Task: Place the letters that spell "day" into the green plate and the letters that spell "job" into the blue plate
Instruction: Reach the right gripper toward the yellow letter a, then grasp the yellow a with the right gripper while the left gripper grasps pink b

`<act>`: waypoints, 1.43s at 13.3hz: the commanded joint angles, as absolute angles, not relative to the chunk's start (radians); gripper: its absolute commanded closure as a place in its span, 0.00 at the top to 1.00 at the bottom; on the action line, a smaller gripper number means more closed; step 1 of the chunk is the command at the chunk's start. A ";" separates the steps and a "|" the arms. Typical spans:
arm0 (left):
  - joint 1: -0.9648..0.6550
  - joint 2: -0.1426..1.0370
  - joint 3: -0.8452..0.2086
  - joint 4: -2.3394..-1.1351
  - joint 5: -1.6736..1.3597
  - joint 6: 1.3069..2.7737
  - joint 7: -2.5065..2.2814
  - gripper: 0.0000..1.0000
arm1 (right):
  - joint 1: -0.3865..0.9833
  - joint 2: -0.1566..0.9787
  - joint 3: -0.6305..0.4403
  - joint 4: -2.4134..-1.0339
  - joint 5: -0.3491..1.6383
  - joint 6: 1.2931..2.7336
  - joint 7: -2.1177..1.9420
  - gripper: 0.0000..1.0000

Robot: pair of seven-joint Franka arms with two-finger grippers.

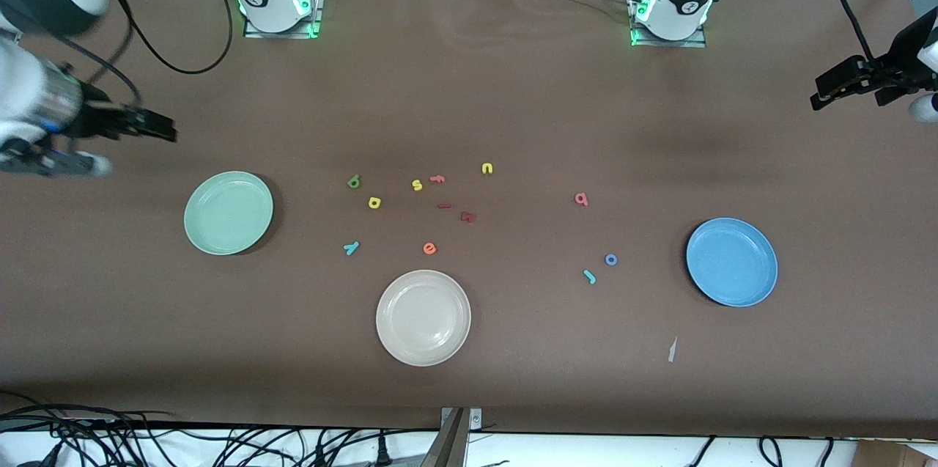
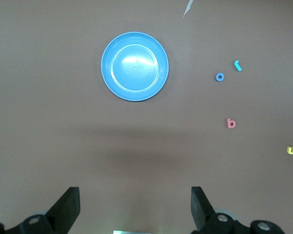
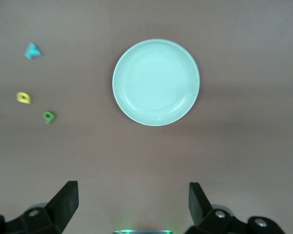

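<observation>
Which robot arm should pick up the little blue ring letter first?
The left arm, probably. Its open left gripper hangs at the blue plate's end of the table, where the blue ring "o" lies. The open right gripper is up by the green plate, much farther away.

Some of the letters on the table are legible

Left tool (image 1: 824, 97) raised, fingers spread, empty; right tool (image 1: 165, 128) likewise, left arm waiting, right arm moving.
</observation>
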State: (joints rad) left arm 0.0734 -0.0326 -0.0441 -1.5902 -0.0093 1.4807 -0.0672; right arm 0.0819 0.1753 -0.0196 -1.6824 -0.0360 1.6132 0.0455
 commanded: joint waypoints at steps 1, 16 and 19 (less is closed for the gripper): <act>0.072 -0.021 -0.044 -1.560 -0.017 1.457 -0.072 1.00 | 0.121 0.253 -0.018 -1.608 -0.089 1.606 0.049 1.00; 0.068 0.007 -0.044 -1.560 -0.026 1.460 -0.057 1.00 | 0.400 0.440 0.005 -1.755 0.026 2.041 0.554 1.00; 0.071 0.049 -0.044 -1.562 -0.074 1.460 -0.049 1.00 | 0.448 0.483 0.009 -1.805 0.026 2.216 0.574 1.00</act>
State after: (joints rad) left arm 0.0715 0.0105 -0.0460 -1.5901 -0.0401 1.4780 -0.0648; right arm 0.4300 0.4614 0.0114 -1.7751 0.0105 2.1263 0.5578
